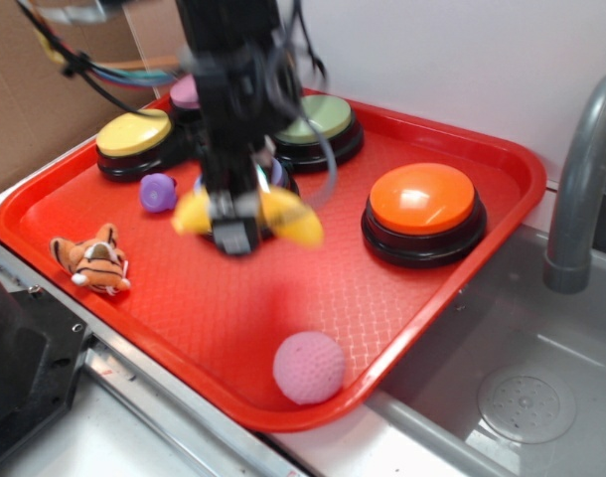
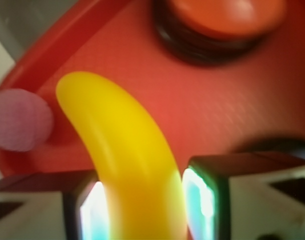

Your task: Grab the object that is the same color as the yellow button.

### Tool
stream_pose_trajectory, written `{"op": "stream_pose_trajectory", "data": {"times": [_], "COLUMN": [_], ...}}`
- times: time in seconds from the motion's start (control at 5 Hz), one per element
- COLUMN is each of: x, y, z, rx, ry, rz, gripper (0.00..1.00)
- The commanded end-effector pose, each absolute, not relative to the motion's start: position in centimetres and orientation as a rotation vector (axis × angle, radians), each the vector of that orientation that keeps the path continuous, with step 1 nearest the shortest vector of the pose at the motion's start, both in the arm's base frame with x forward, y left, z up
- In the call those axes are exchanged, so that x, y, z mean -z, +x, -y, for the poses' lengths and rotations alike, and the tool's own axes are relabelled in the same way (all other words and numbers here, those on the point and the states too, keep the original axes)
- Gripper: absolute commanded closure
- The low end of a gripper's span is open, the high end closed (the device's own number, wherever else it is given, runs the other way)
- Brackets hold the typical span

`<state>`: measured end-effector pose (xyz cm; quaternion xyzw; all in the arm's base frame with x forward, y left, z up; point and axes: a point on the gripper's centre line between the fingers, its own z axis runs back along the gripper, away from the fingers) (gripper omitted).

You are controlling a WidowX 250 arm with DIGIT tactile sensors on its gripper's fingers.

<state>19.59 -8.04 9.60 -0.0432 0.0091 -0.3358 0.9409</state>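
red tray (image 1: 462, 149) fills most of the exterior view, its raised rim running close to a white wall at the back and a grey sink basin (image 1: 522, 397) on the right, where a grey faucet pipe (image 1: 581, 179) stands just beside the rim. the gripper (image 1: 235, 221) hangs over the middle of the tray with its fingers (image 2: 72, 205) pressed against both sides of the yellow banana (image 1: 293, 224), which appears lifted clear of the tray surface, though blur makes that hard to judge. the banana's two ends stick out left and right of the fingers.

open tray floor lies in front of the gripper, between a small tiger toy (image 1: 94, 263) near the left rim and a pink ball (image 1: 309, 368) close to the front rim. an orange button (image 1: 423, 211) sits to the right, well apart from the banana. the yellow button (image 1: 134, 142) sits at the back left corner, a small purple object (image 1: 158, 192) just in front of it. the green button (image 1: 318, 127) is partly hidden by the arm, and a pink-topped button (image 1: 186, 94) behind it is mostly covered. the wrist view cuts off the banana's lower end and the fingers' outer edges.
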Motion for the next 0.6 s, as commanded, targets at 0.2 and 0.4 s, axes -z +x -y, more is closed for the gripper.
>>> {"op": "stream_pose_trajectory", "data": {"times": [0.2,0.4], "x": [-17.4,-17.8], "y": [18.0,17.4], "z": [0.9,0.2], "rx": [0.016,-0.067], "ry": [-0.01,-0.018], "rz": [-0.083,-0.176], "gripper": [1.0,1.0]}}
